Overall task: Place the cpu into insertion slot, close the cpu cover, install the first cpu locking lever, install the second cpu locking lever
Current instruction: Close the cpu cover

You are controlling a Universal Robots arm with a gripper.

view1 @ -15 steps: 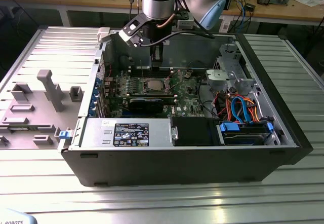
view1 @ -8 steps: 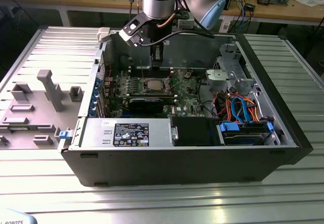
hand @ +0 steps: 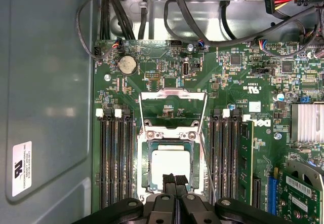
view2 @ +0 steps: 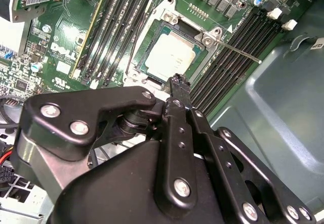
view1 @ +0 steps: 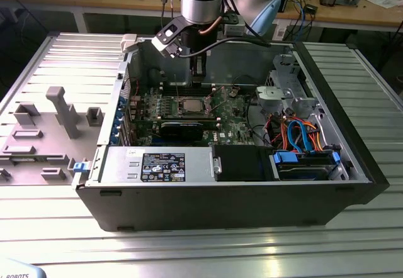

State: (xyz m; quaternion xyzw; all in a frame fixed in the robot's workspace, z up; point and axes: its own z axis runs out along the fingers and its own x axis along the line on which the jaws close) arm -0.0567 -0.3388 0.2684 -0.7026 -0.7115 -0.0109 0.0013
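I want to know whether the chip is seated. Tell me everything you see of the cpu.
The cpu is a flat square chip with a dull silver-grey metal top. It lies level inside the insertion slot on the green board, its top uncovered, since the cpu cover is swung open beyond it. The gripper hangs shut over one edge; contact cannot be judged.

Silver-grey cpu [hand: 171, 164]; green circuit board [hand: 243, 79]; black gripper [hand: 175, 180]; silver cpu cover [hand: 172, 94].
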